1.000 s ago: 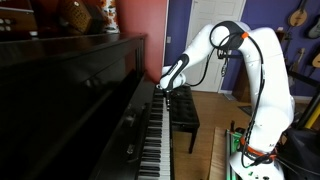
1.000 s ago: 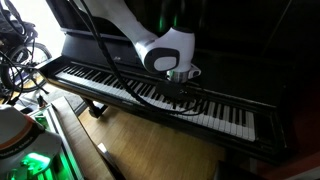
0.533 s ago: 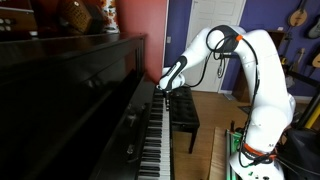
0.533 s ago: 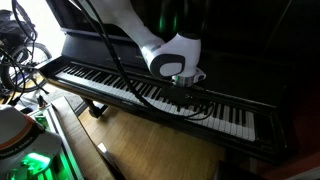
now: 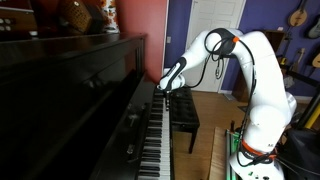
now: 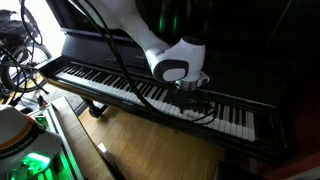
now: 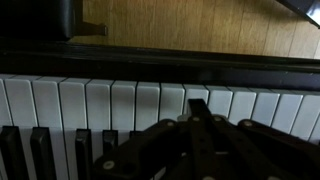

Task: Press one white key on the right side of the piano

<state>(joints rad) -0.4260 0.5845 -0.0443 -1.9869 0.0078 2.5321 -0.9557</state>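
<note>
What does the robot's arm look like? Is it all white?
Mostly. The arm is white, thick and rounded, with dark joints and an orange ring near its top bend. A thin black cable hangs along it. The pincer at the end is black, made of slim bars.

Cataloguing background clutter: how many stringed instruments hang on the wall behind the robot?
4: upper instrument near the top corner, another below it, two lower instruments at the frame edge, partly cut off; more may be hidden.
</note>
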